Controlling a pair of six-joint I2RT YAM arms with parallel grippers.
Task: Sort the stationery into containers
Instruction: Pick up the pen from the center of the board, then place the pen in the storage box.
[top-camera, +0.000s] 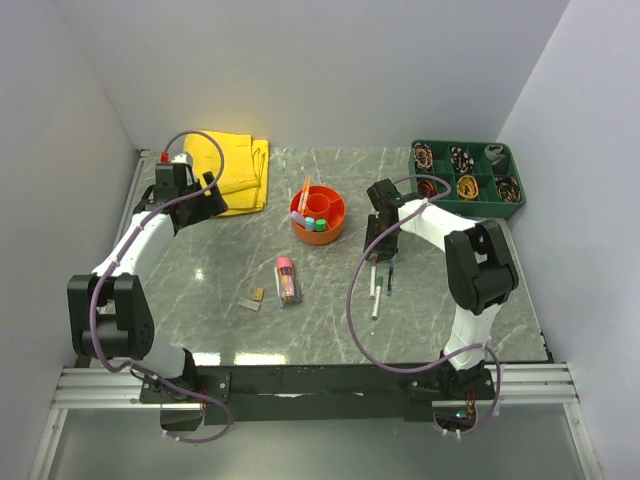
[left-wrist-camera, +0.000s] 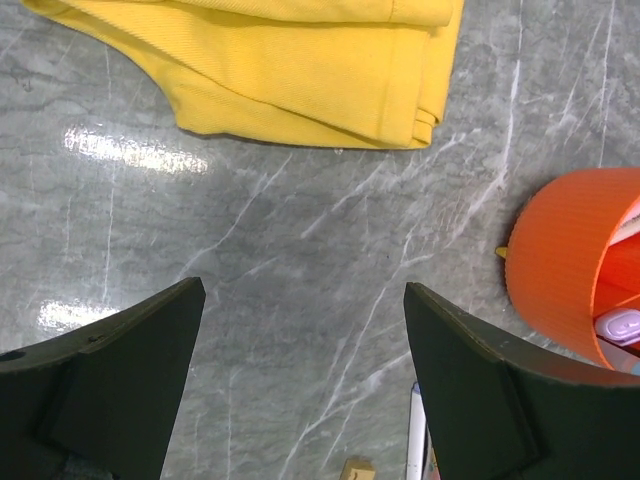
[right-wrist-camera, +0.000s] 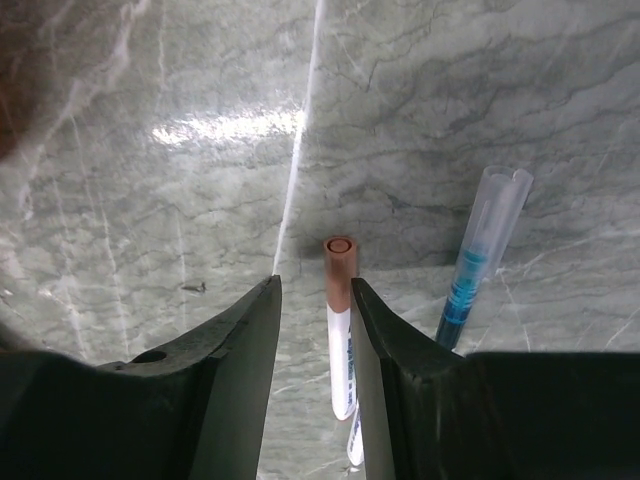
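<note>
The orange organiser bowl (top-camera: 318, 215) stands mid-table with a few items in it; its wall shows in the left wrist view (left-wrist-camera: 560, 270). A pink-capped clear tube (top-camera: 286, 279) and small tan blocks (top-camera: 252, 299) lie in front of it. Thin pens (top-camera: 376, 288) lie right of centre. My right gripper (top-camera: 377, 240) is low over them, open. Its jaws (right-wrist-camera: 315, 283) straddle a white pen with a copper cap (right-wrist-camera: 340, 320), which rests against the right finger. A blue clear pen (right-wrist-camera: 475, 265) lies beside it. My left gripper (top-camera: 195, 200) is open and empty (left-wrist-camera: 302, 290) over bare table.
A folded yellow cloth (top-camera: 235, 165) lies at the back left, just beyond my left gripper (left-wrist-camera: 300, 70). A green divided tray (top-camera: 467, 175) with bands stands at the back right. White walls close in the table on three sides.
</note>
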